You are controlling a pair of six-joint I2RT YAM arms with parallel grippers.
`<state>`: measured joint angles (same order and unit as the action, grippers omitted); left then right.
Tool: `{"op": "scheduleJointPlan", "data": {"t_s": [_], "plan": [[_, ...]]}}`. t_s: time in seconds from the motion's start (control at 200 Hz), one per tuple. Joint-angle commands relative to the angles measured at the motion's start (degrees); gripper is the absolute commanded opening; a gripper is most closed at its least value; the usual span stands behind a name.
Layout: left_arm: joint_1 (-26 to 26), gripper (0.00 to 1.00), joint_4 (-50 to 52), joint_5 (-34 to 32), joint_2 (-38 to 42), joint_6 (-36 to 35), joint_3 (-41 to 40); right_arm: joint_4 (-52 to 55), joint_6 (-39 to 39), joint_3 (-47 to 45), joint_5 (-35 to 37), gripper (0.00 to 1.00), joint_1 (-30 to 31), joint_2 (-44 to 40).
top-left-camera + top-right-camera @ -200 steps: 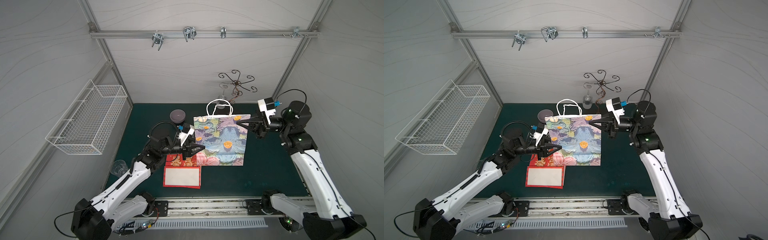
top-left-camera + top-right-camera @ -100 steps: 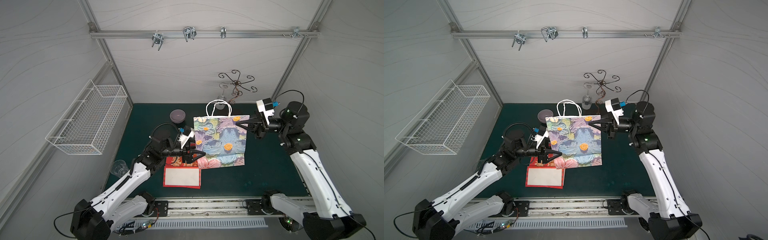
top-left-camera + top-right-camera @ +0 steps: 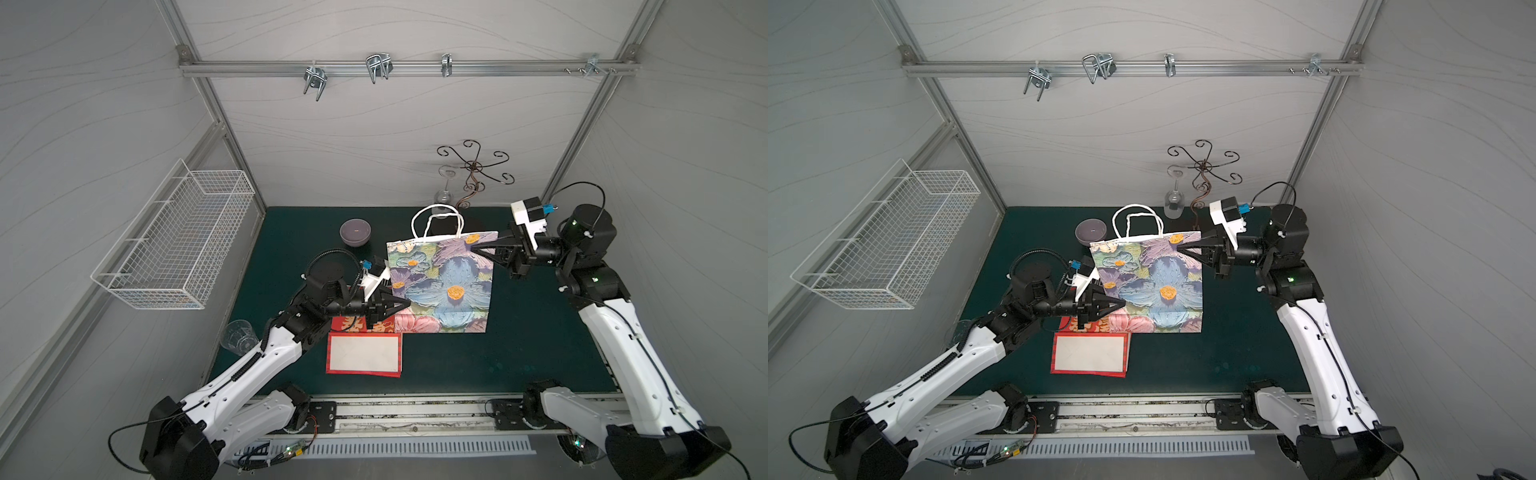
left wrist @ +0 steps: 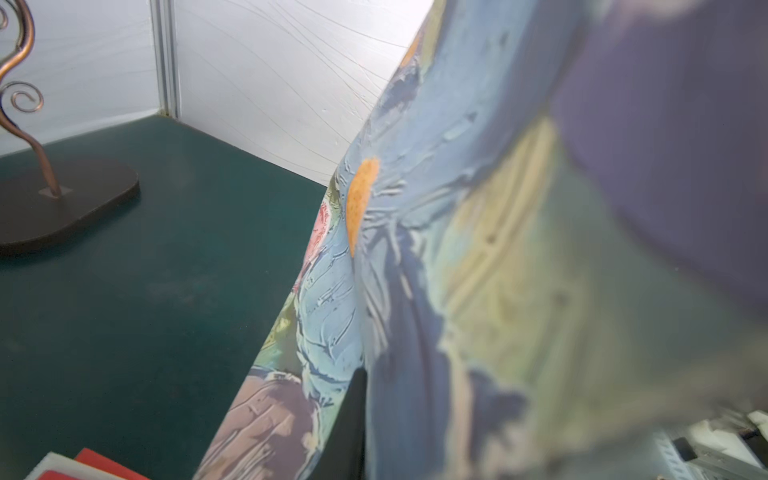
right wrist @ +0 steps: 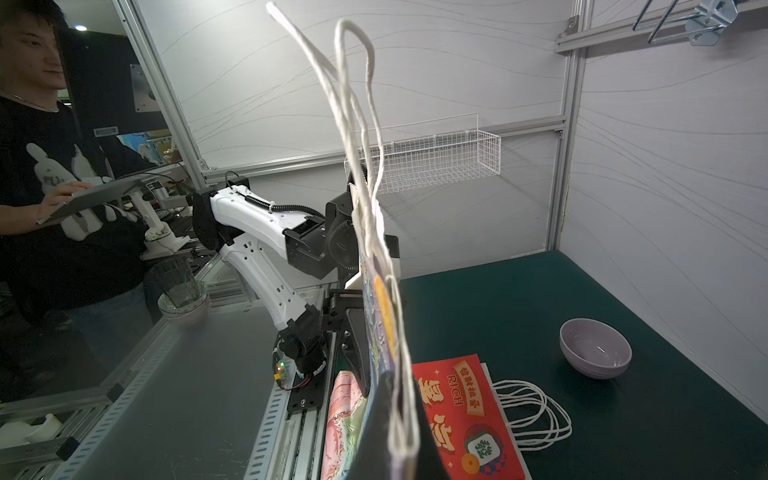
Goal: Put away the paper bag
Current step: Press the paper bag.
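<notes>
The floral paper bag (image 3: 444,282) (image 3: 1154,282) stands upright over the green mat, white cord handles (image 3: 436,220) up. My right gripper (image 3: 473,249) (image 3: 1180,248) is shut on its top right corner; in the right wrist view the bag's edge (image 5: 376,316) and cords run down between that gripper's (image 5: 399,449) fingers. My left gripper (image 3: 405,305) (image 3: 1122,306) is at the bag's left edge, halfway up, its tips drawn together on the paper. The bag (image 4: 498,249) fills the left wrist view, pressed against one dark finger (image 4: 353,415).
A red paper bag (image 3: 365,353) lies flat in front of the floral one. A purple bowl (image 3: 355,232) sits behind on the left, a glass tumbler (image 3: 239,336) at the mat's left edge. A white wire basket (image 3: 174,241) hangs on the left wall. A scrolled metal stand (image 3: 471,174) with a wine glass (image 3: 444,191) stands at the back.
My left gripper has stayed at the bag's left edge. The right arm has kept its grip and barely moved.
</notes>
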<state>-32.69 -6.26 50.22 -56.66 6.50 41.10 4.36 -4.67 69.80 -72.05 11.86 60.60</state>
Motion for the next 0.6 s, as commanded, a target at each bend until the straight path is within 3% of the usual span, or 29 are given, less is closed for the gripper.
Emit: {"op": "scheduleJointPlan", "data": {"t_s": [0.0, 0.04, 0.085, 0.16, 0.255, 0.395, 0.595], "plan": [[-0.2, 0.43, -3.3, -0.6, 1.2, -0.4, 0.6, 0.8, 1.2, 0.1, -0.6, 0.0, -0.9, -0.7], [-0.1, 0.57, -4.8, -1.5, 1.5, 0.8, 0.6, 3.9, 3.6, 0.8, -0.6, 0.0, -1.0, -0.7], [-0.1, 0.65, -7.0, -2.6, 1.7, 2.5, 0.7, 8.5, 7.4, 1.7, -0.9, 0.0, -1.0, -0.7], [0.4, 0.7, -10.0, -3.3, 1.5, 5.2, 1.7, 15.2, 12.8, 2.8, -1.1, 0.0, -1.0, -0.4], [1.4, 0.7, -14.7, -2.4, 0.2, 9.1, 3.0, 16.6, 13.6, 2.0, -1.7, 0.0, -1.0, -0.5], [2.3, 0.59, -22.2, 0.9, -2.4, 14.5, 4.1, 13.9, 11.4, 0.0, -2.1, 0.0, -1.0, -1.0], [2.3, 0.21, -28.3, 2.4, -3.9, 19.3, 4.1, 13.2, 10.8, -0.2, -2.0, 0.0, -1.0, -0.9]]}}
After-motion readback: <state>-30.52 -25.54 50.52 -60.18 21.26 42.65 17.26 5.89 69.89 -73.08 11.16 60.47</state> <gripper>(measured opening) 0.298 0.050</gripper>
